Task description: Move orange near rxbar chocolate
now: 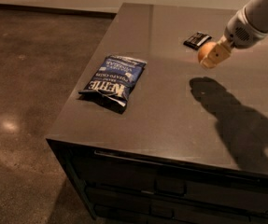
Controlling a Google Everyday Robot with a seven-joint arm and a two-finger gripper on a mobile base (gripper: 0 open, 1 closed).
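You see the counter top (171,106): dark, smooth, with a soft sheen. The chip bag (114,80), well left of the rxbar chocolate (197,40), is crinkled glossy film. The bar's black wrapper shines slightly. Just in front of the bar, the gripper (211,57), with matt tan plastic-looking fingers, clasps the orange (202,51), whose skin is matt. The arm (252,20) has a pale matt casing. The floor (26,78), left of the bar, looks mottled and polished.

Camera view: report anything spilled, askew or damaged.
Nothing stands out. The Kettle chip bag and rxbar chocolate lie flat on the counter; the gripper holds the orange raised beside the bar.
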